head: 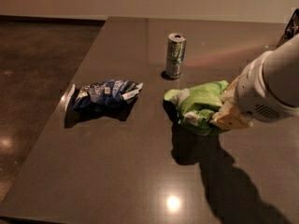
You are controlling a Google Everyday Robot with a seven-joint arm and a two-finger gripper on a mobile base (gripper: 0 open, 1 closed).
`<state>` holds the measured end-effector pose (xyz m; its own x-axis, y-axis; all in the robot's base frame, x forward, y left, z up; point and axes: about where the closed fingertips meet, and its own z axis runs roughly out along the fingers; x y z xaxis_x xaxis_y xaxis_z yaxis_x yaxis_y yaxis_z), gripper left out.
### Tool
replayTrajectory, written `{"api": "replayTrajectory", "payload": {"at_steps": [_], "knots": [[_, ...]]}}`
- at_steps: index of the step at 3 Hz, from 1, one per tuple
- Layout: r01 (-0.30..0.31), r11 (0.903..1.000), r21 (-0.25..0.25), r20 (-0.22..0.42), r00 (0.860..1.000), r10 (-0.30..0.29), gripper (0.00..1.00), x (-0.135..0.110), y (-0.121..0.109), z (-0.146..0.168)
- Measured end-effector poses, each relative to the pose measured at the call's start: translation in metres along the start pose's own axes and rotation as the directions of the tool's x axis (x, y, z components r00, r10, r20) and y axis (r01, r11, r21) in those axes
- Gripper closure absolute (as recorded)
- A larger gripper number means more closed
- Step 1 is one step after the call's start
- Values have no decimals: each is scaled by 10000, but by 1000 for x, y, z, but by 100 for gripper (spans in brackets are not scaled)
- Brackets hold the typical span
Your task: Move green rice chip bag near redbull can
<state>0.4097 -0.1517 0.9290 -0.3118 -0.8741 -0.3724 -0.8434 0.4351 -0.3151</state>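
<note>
The green rice chip bag [198, 104] hangs crumpled above the dark table [117, 171], casting a shadow beneath it. My gripper [223, 116] comes in from the right on a white arm and is shut on the bag's right side. The redbull can [175, 55] stands upright just behind and left of the bag, a short gap away.
A dark blue and white snack bag [105, 93] lies on the table to the left of the green bag. The table's left edge borders a dark floor [37, 78]. A dark object [292, 27] sits at the far right edge.
</note>
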Motion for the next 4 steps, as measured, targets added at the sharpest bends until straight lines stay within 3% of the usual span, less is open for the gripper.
{"api": "replayTrajectory", "payload": {"at_steps": [2, 4], "knots": [[239, 9997, -17, 508, 9984, -238, 100, -18, -45, 33], [143, 9999, 29, 566, 9983, -145, 100, -11, -72, 48]]}}
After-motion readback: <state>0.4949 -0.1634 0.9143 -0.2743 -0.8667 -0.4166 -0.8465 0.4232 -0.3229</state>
